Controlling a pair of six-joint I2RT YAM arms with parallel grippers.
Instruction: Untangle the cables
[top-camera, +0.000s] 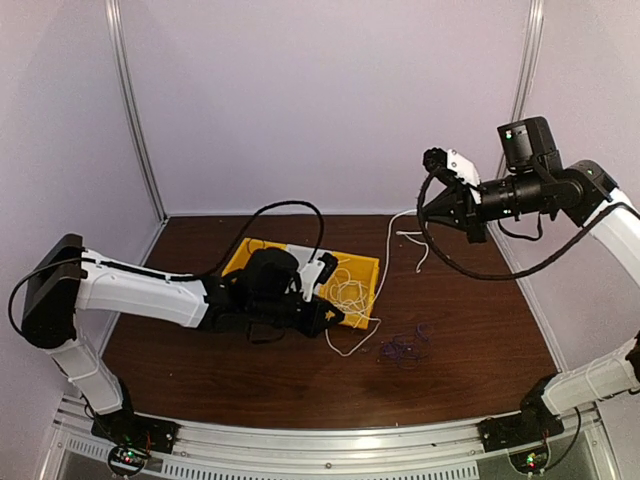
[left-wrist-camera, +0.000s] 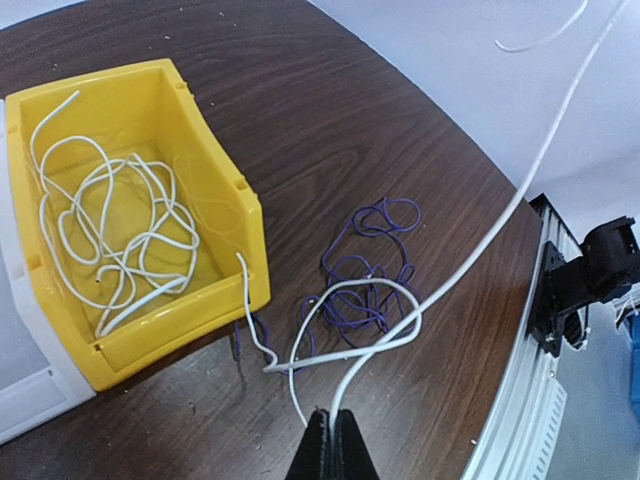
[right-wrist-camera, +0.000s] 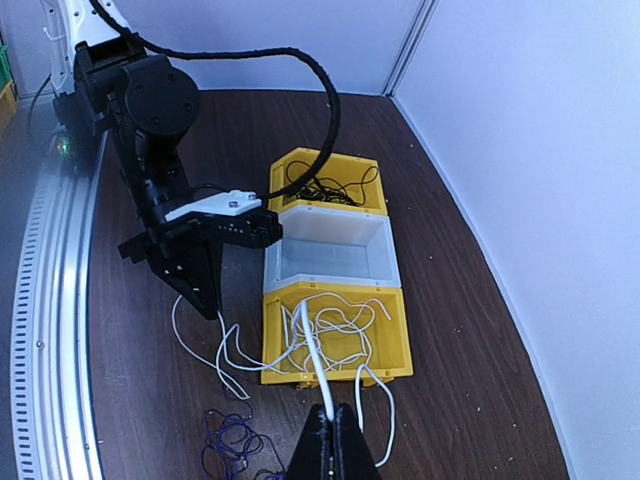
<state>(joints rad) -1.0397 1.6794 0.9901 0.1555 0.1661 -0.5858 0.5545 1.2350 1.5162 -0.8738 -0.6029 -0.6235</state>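
Note:
A white cable (left-wrist-camera: 470, 265) hangs slack between my two grippers. My left gripper (left-wrist-camera: 332, 425) is shut on it low over the table, beside the near yellow bin (left-wrist-camera: 225, 165); it also shows in the top view (top-camera: 327, 318). My right gripper (right-wrist-camera: 333, 420) is shut on the same white cable (right-wrist-camera: 315, 355) and holds it high above the table; it also shows in the top view (top-camera: 421, 211). More white cable loops (left-wrist-camera: 110, 230) lie in the yellow bin. A purplish cable (left-wrist-camera: 365, 270) lies in a loose heap on the table, under the white loop.
Three bins stand in a row: the near yellow bin (right-wrist-camera: 402, 335), a white bin (right-wrist-camera: 388, 250), and a far yellow bin (right-wrist-camera: 300, 158) holding black cables (right-wrist-camera: 320, 188). The purplish heap lies right of the bins (top-camera: 405, 348). The metal front rail (left-wrist-camera: 520, 400) lies close by.

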